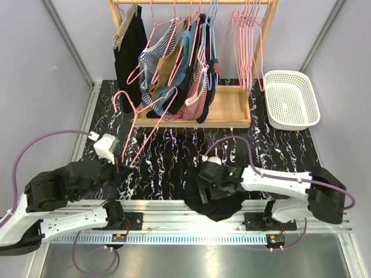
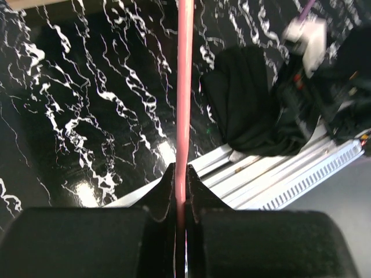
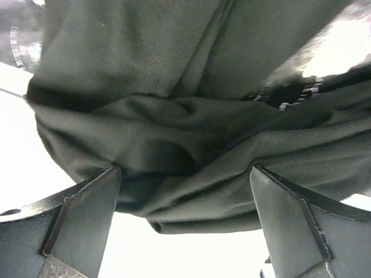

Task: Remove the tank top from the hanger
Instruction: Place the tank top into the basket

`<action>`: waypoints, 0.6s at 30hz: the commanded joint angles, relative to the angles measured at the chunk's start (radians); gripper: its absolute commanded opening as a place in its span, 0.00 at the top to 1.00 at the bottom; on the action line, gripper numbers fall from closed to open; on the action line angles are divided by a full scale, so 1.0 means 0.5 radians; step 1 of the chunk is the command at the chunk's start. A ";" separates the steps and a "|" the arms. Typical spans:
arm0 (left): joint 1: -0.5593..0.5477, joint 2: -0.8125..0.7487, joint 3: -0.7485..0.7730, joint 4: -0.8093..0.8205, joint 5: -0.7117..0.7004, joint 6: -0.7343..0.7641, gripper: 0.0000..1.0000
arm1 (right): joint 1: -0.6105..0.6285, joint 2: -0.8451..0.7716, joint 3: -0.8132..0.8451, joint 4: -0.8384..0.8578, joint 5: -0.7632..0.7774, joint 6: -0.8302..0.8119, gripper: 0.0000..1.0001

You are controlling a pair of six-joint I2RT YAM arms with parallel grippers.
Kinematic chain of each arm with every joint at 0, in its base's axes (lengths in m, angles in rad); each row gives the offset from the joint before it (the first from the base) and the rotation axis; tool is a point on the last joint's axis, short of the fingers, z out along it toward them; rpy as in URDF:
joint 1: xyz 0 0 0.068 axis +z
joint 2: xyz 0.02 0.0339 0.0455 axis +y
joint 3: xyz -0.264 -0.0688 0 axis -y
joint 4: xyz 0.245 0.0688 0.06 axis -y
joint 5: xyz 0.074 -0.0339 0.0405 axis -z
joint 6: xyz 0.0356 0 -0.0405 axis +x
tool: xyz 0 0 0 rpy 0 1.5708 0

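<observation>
The pink wire hanger [image 1: 152, 119] is bare and leans over the black marble table, its hook at the upper left. My left gripper [image 1: 120, 167] is shut on its lower end; in the left wrist view the pink wire [image 2: 184, 87] runs straight up from between the jaws of that gripper [image 2: 181, 174]. The black tank top [image 1: 215, 200] lies in a crumpled heap at the table's front edge, off the hanger. My right gripper [image 1: 204, 184] hovers over the heap. In the right wrist view this gripper [image 3: 185, 174] stands open, with folds of the tank top [image 3: 191, 116] bulging between its spread fingers [image 3: 87, 214].
A wooden rack [image 1: 226, 110] stands at the back with several garments on pink hangers [image 1: 179, 63] and a group of empty hangers [image 1: 246, 40]. A white basket [image 1: 291, 98] sits at the back right. An aluminium rail [image 1: 174, 211] runs along the near edge.
</observation>
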 commanded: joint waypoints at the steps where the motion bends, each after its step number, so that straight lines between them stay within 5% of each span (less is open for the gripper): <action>1: 0.008 -0.040 -0.040 0.178 -0.147 -0.045 1.00 | 0.074 0.154 -0.051 0.161 0.045 0.309 0.00; 6: 0.005 -0.059 -0.056 0.206 -0.113 -0.042 1.00 | 0.084 0.332 -0.153 0.311 0.189 0.516 0.02; 8: 0.005 -0.071 -0.065 0.227 -0.095 -0.036 1.00 | 0.081 0.330 -0.190 0.400 0.171 0.556 0.10; 10: 0.005 -0.083 -0.090 0.252 -0.064 -0.036 1.00 | 0.078 0.244 -0.263 0.554 0.131 0.571 0.45; 12: 0.005 -0.092 -0.111 0.310 0.034 -0.030 1.00 | 0.013 0.033 -0.258 0.475 0.286 0.589 1.00; 16: 0.008 -0.151 -0.179 0.393 0.123 -0.024 1.00 | -0.253 -0.250 -0.166 0.242 0.398 0.403 1.00; 18: 0.005 -0.191 -0.218 0.476 0.203 -0.011 1.00 | -0.599 -0.495 -0.129 0.217 0.413 0.259 1.00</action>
